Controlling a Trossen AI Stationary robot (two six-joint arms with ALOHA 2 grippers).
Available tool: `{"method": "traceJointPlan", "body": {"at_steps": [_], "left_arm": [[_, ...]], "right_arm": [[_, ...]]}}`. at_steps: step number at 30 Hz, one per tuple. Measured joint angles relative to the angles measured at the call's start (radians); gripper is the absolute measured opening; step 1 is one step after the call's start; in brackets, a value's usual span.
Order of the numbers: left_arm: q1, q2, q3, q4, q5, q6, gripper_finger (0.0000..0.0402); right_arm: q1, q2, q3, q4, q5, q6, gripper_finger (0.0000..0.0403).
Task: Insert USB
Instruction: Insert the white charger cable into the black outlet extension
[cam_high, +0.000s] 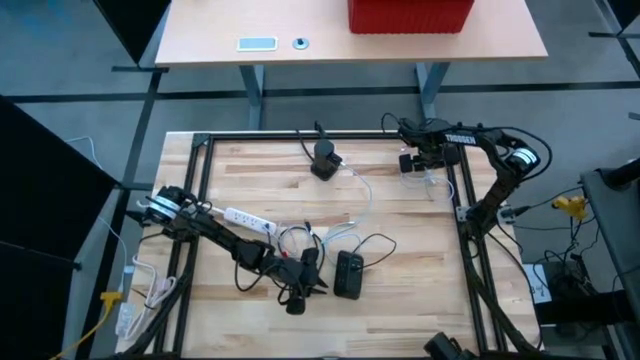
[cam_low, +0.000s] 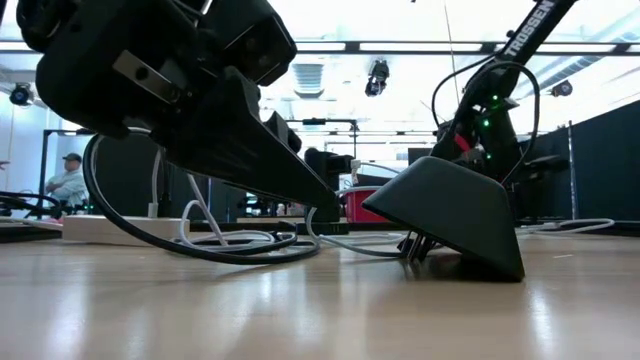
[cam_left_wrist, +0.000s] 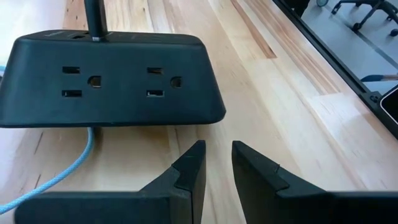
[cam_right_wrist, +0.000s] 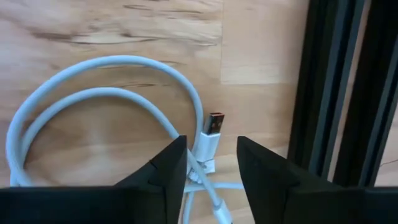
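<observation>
- L gripper low over the near-centre of the light wood butcher-block worktop, fingers slightly apart w/ a narrow gap, nothing between them.
- Black wedge-shaped power hub w/ AC outlets sits just ahead of the L fingertips, not touching; a dark cable is plugged into its top and a light blue braided cable runs out from under it.
- R gripper at the far right corner of the worktop, right beside the black metal frame rail; fingers parted, empty.
- White USB-A plug w/ red tongue lies flat on the wood in line w/ the finger gap, near the rail, on the end of a looped white cable.
- Strip of open wood between plug and rail on that side; cable loops on the side away from the rail.
- White power strip near the left edge w/ cables tangled around it.
- Bare wood along the near edge and mid-right.
</observation>
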Motion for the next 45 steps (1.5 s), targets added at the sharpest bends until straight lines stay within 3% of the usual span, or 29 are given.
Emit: {"method": "traceJointPlan", "body": {"at_steps": [5,14,21,24,30,35,45], "left_arm": [[-0.003,0.0,0.0,-0.002,0.0,-0.01,0.0066],[-0.018,0.001,0.0,-0.009,0.0,-0.014,0.0066],[-0.019,0.001,0.0,-0.012,0.0,-0.014,0.0066],[-0.019,0.001,0.0,-0.012,0.0,-0.014,0.0066],[-0.019,0.001,0.0,-0.012,0.0,-0.014,0.0066],[-0.019,0.001,0.0,-0.011,-0.002,-0.014,0.0066],[-0.018,0.001,0.0,-0.01,-0.055,-0.007,0.0066]], "right_arm": [[0.001,-0.001,-0.002,0.008,-0.002,0.004,0.0093],[0.001,0.01,-0.002,0.028,0.004,0.067,0.0082],[0.02,0.076,-0.003,0.03,0.082,0.14,0.0082],[0.02,0.11,0.002,0.025,0.066,0.158,0.0078],[0.036,0.119,0.0,0.029,0.055,0.13,0.0029],[0.068,0.042,0.014,-0.031,-0.032,0.056,0.0012],[0.226,-0.304,0.038,-0.091,0.048,-0.156,0.0009]]}}
